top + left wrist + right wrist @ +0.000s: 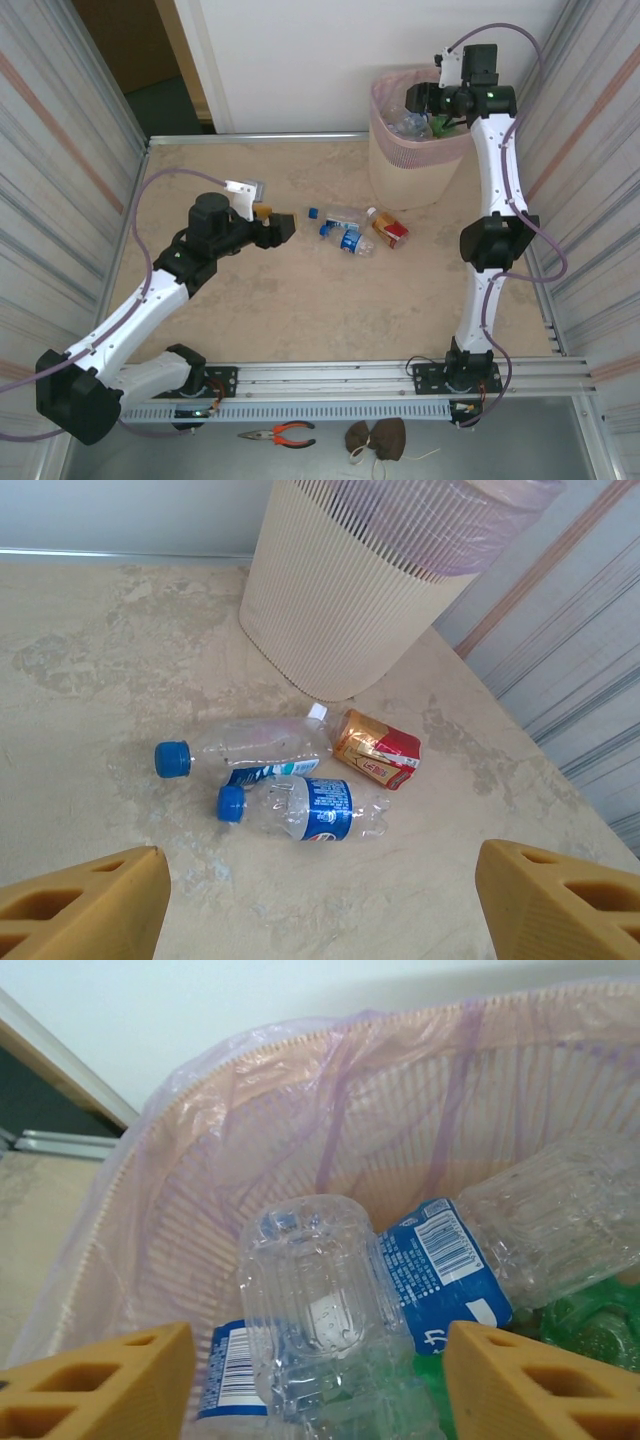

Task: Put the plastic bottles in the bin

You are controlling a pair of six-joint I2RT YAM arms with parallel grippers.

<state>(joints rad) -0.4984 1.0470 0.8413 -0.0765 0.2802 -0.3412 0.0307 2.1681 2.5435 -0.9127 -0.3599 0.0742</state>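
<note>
Three plastic bottles lie together mid-table: a clear one with a blue cap (260,745) (330,217), a blue-labelled one (320,808) (352,242) and a crushed orange-red-labelled one with a white cap (378,750) (388,230). My left gripper (285,228) (322,880) is open just left of them, with nothing between its fingers. Behind the bottles stands the beige mesh bin (400,165) (340,610) with its pink liner. Over the bin hangs my right gripper (432,104) (320,1360), open. A clear ribbed bottle (320,1290) lies loose between its fingers on other bottles (450,1260) inside the bin.
Striped walls (60,150) close in the table on both sides. An aluminium rail (350,380) runs along the near edge. Orange-handled pliers (280,434) and a brown object (378,438) lie in front of the rail. Bare tabletop (300,310) lies near the bottles.
</note>
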